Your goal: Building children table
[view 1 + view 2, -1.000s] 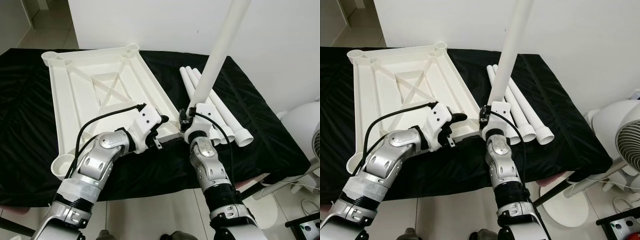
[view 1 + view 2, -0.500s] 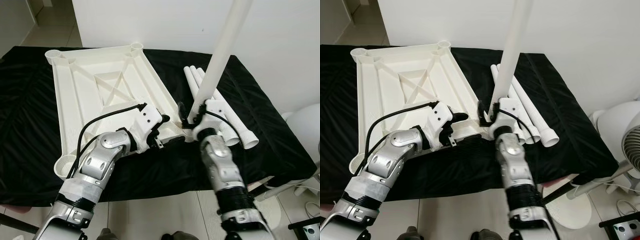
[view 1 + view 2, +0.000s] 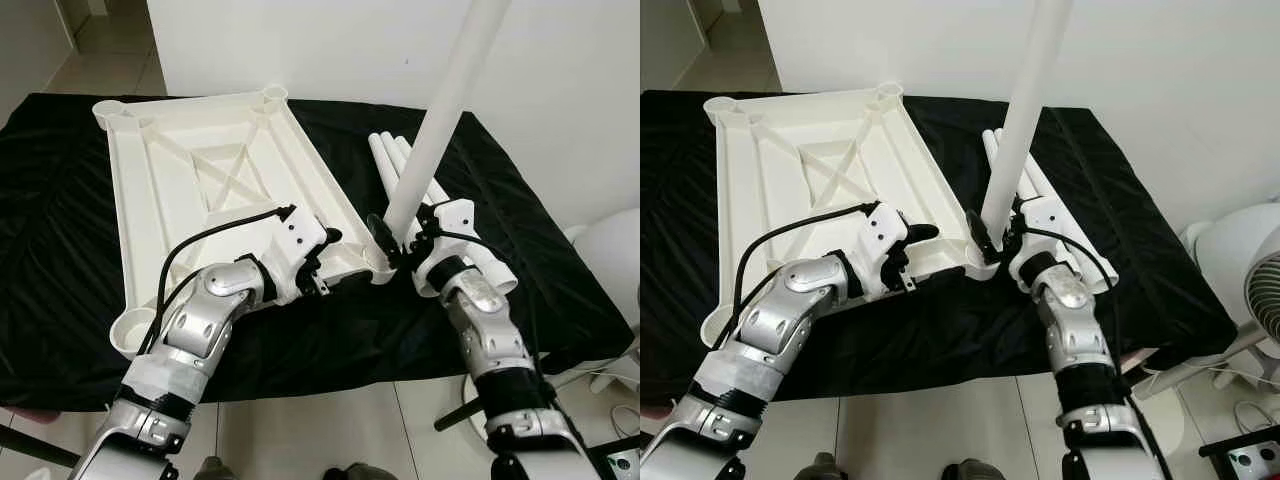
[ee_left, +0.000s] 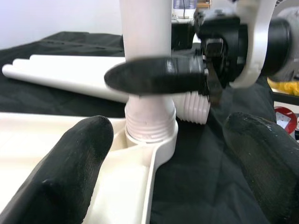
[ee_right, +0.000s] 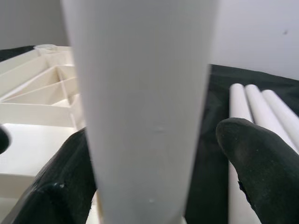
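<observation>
Shifted since a second ago: my right arm swings outward around the upright table leg, right pincer open around it just above the tabletop's near corner socket. Left pincer open, astride that corner. Risk: tilted leg cross-threading, jamming.

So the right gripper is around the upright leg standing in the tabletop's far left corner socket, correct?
Not that socket. The leg between the right gripper's open fingers stands in the near right corner socket of the tabletop, as the left eye view and the left wrist view show.
</observation>
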Tool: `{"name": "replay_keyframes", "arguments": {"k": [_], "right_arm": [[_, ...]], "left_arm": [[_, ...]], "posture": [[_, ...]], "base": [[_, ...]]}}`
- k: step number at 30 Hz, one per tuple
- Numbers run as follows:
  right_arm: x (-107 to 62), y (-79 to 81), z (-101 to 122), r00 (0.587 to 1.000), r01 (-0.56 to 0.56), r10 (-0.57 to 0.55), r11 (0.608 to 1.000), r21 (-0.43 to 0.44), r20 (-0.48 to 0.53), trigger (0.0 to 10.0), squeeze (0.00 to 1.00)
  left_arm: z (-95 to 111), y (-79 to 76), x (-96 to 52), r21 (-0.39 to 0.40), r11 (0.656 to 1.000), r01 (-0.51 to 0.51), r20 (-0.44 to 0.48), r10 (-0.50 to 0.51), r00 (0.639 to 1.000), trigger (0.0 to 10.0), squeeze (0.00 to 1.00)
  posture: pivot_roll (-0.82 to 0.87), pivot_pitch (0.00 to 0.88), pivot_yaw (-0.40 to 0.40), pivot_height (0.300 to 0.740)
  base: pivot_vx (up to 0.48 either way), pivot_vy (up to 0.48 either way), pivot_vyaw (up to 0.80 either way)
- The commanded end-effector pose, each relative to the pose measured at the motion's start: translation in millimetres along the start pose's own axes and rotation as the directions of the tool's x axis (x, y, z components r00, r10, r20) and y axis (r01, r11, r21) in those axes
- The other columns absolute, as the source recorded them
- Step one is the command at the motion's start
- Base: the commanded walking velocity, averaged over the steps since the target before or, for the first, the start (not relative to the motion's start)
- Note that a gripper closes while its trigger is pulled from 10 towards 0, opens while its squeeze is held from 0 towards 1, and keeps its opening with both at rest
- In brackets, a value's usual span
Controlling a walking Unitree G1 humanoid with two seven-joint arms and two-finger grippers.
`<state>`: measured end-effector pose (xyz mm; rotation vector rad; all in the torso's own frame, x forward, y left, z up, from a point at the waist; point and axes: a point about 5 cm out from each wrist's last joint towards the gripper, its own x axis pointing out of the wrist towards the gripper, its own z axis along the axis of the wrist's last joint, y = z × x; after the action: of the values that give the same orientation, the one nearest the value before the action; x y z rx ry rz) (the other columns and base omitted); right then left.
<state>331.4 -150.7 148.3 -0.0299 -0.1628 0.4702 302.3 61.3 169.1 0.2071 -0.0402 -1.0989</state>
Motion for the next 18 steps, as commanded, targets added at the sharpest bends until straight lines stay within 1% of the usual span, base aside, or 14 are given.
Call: {"name": "replay_keyframes", "arguments": {"k": [1,3,9,12,13,14,15,16,17,18], "right_arm": [[2.0,-0.1,-4.3,0.998,-0.051,0.051,0.999,0.006,-0.027,10.0,0.0],[2.2,0.2,-6.0,0.997,-0.063,0.063,0.998,0.007,-0.037,10.0,0.0],[0.8,3.9,-14.9,0.986,-0.15,0.151,0.989,0.018,-0.075,10.0,0.0],[0.7,4.5,-16.4,0.983,-0.164,0.165,0.986,0.018,-0.083,10.0,0.0],[2.1,3.3,-17.6,0.981,-0.171,0.171,0.985,0.011,-0.087,6.0,0.0],[4.4,2.3,-17.6,0.98,-0.177,0.178,0.984,0.008,-0.085,4.2,0.0],[4.4,2.3,-17.6,0.98,-0.177,0.178,0.984,0.008,-0.085,4.2,0.0],[6.3,1.7,-17.3,0.98,-0.18,0.18,0.984,0.01,-0.084,2.7,0.0],[7.6,1.5,-17.1,0.98,-0.183,0.183,0.983,0.01,-0.083,2.4,0.0],[8.2,1.4,-17.5,0.978,-0.189,0.189,0.982,0.011,-0.085,1.7,0.0]], "left_arm": [[1.2,-0.9,2.4,0.008,1.0,0.013,0.006,-0.013,1.0,10.0,0.0],[1.3,-0.8,2.3,0.008,1.0,0.013,0.006,-0.013,1.0,10.0,0.0],[1.4,-0.5,1.8,0.007,1.0,0.011,0.008,-0.011,1.0,10.0,0.0],[1.4,-0.4,1.9,0.007,1.0,0.011,0.008,-0.011,1.0,10.0,0.0],[1.4,-0.4,2.2,0.008,1.0,0.012,0.009,-0.012,1.0,10.0,0.0],[1.7,-0.4,2.5,0.008,1.0,0.013,0.011,-0.013,1.0,10.0,0.0],[1.7,-0.4,2.5,0.008,1.0,0.013,0.011,-0.013,1.0,10.0,0.0],[1.6,-0.5,2.7,0.008,1.0,0.013,0.013,-0.013,1.0,10.0,0.0],[1.7,-0.6,2.8,0.008,1.0,0.013,0.014,-0.013,1.0,10.0,0.0],[1.8,-1.1,3.2,0.008,1.0,0.014,0.015,-0.014,1.0,10.0,0.0]], "posture": [[0.07,0.0,-0.075,0.74],[0.07,0.0,-0.075,0.74],[0.07,0.0,-0.075,0.74],[0.07,0.0,-0.075,0.74],[0.07,0.0,-0.075,0.74],[0.07,0.0,-0.076,0.74],[0.07,0.0,-0.076,0.74],[0.07,0.0,-0.077,0.74],[0.07,0.0,-0.077,0.74],[0.07,0.0,-0.079,0.74]], "base": [[0.0,0.0,0.0],[0.0,0.0,0.0],[0.0,0.0,0.0],[0.0,0.0,0.0],[0.0,0.0,0.0],[0.0,0.0,0.0],[0.0,0.0,0.0],[0.0,0.0,0.0],[0.0,0.0,0.0],[0.0,0.0,0.0]]}}
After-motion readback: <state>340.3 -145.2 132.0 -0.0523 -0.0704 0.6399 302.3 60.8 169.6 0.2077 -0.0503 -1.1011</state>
